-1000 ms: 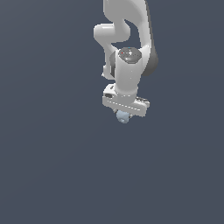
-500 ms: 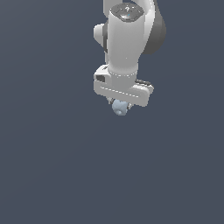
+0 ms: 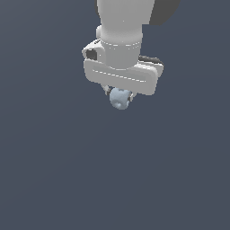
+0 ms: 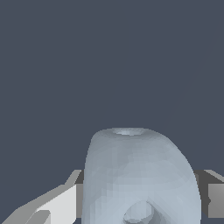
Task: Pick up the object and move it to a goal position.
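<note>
so the gripper (image 3: 119, 95) is clamped on the object (image 3: 120, 98), that pale blue-grey lumpy ball, tucked right under the white hand. in the wrist view the object (image 4: 140, 177) sits between the fingers (image 4: 61, 203), dark dimple showing.

Pale blue-grey dimpled object (image 3: 119, 98), white hand (image 3: 120, 93), plain dark slate-grey background (image 3: 54, 170)
</note>
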{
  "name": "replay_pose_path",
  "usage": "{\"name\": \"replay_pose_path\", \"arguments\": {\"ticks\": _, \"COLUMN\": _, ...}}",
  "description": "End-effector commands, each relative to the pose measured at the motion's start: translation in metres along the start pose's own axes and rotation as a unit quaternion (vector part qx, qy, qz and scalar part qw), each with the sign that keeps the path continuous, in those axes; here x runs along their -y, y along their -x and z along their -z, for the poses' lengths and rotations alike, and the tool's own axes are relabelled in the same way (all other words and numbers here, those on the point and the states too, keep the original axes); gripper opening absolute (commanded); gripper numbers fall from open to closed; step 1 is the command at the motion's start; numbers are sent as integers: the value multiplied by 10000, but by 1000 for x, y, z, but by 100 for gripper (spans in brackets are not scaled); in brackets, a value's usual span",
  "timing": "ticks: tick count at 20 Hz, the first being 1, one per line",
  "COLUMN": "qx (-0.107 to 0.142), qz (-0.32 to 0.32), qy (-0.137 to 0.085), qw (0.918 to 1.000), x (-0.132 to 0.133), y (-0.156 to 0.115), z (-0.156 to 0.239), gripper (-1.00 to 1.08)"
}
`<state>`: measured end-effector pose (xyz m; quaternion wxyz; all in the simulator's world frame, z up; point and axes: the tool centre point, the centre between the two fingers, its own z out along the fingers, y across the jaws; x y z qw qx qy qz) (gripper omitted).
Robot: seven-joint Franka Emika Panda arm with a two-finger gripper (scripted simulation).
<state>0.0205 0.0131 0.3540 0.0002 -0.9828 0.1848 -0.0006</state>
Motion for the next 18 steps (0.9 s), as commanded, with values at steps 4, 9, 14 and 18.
{"name": "replay_pose_path", "arguments": {"ticks": 4, "qx": 5, "qz": 2, "qy": 3, "qw": 10000, "x": -2, "y": -13, "z": 32, "gripper": -100}}
{"name": "replay_pose_path", "arguments": {"ticks": 9, "qx": 5, "qz": 2, "qy": 3, "qw": 10000, "x": -3, "y": -20, "z": 48, "gripper": -100}}
{"name": "replay_pose_path", "arguments": {"ticks": 14, "qx": 5, "qz": 2, "qy": 3, "qw": 10000, "x": -3, "y": -24, "z": 57, "gripper": -100}}
{"name": "replay_pose_path", "arguments": {"ticks": 18, "qx": 5, "qz": 2, "qy": 3, "qw": 10000, "x": -3, "y": -25, "z": 58, "gripper": -100}}
